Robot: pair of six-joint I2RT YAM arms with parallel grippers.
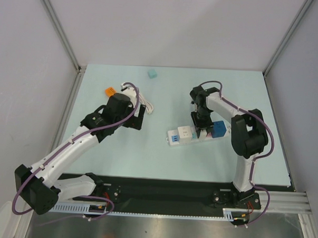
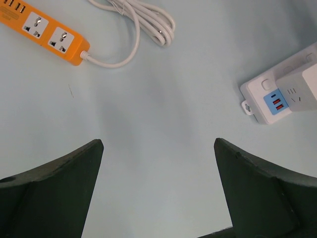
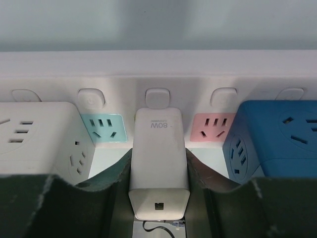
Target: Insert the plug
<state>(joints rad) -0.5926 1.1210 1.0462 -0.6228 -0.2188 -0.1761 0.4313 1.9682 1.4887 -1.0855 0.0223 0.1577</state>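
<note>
Right wrist view: your right gripper [image 3: 159, 171] has its fingers [image 3: 111, 178] pinching the plug [image 3: 159, 148], a white charger block, by its two long flanks. The far end of the block meets the white power strip [image 3: 158, 67] at the middle position, between a teal-faced socket [image 3: 104, 128] and a pink-faced socket [image 3: 213, 126]. The prongs are hidden, so you cannot tell whether they are seated or only lined up. Handling, as a judgement: rigid moulded plastic, light, smooth and a little glossy, so it may slip or twist under a push if held lightly. The present hold on the flat sides, low on the body, looks right. Keep the block square to the strip face and press straight along its length. It is not fragile, but bent prongs are the risk if it goes in tilted. Neighbours are tight: a white cube adapter [image 3: 34, 139] on one side and a blue cube adapter [image 3: 277, 139] on the other, both near the fingers. The strip looks light and lies loose on the surface [image 1: 147, 150], so it is likely to slide when pushed. Writing: "80W" on the block's upper face, with a finer line beside it too small to read; no brand legible. Top external view: left gripper [image 1: 139, 117] sits well apart, near an orange power strip [image 1: 110, 90] and its coiled white cable [image 1: 145, 103], fingers spread wide, holding nothing.
</note>
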